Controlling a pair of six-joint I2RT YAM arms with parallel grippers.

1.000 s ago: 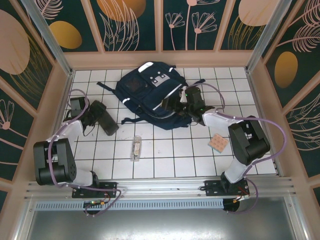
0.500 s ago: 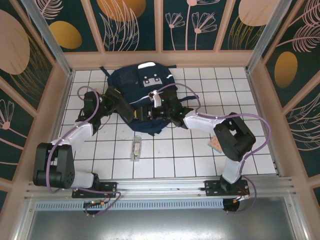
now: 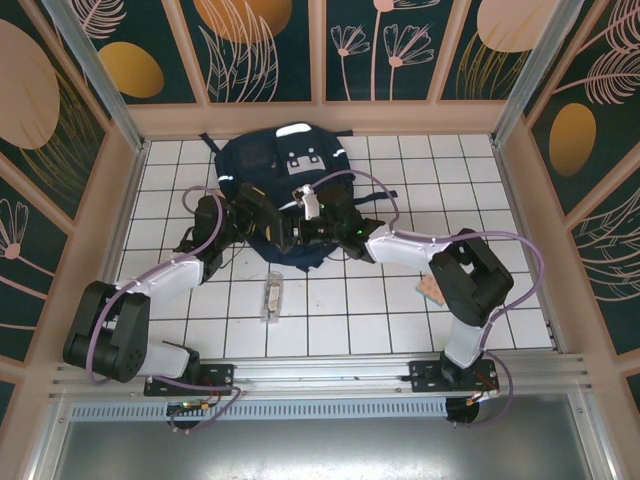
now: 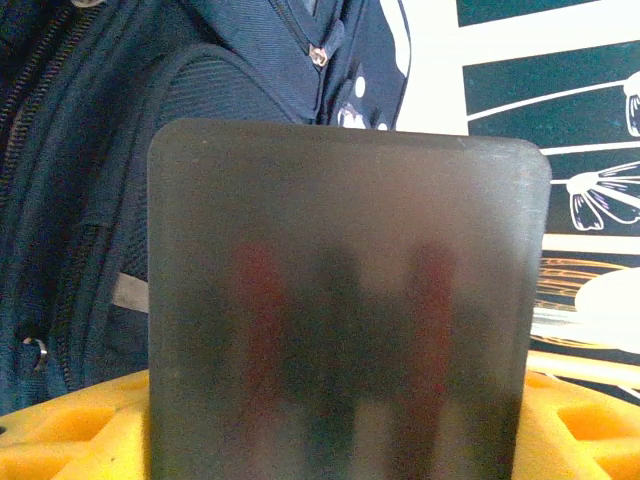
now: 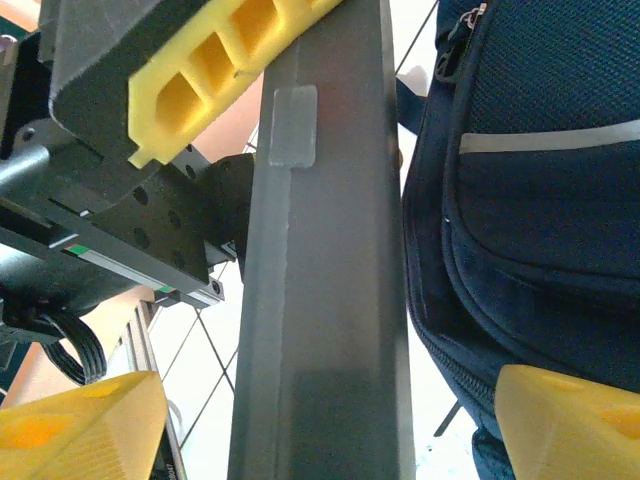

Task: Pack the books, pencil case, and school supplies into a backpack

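Pencil case (image 4: 345,200): red shapes (image 4: 432,300), left wrist

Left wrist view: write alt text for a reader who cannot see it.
A smoky translucent pencil case stands close to the camera, gripped between the yellow fingers of the left tool, blurred red and dark shapes inside. The navy backpack rises behind it on the left; a floral wall panel shows at right.

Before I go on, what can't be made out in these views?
What's in the pouch: left wrist view, blurred through the dark plastic; only red and dark smudges.
Whether the backpack is unzipped: top view, the left arm, right arm and pouch cover its near end.
Part of the pad: top view, under the right arm.
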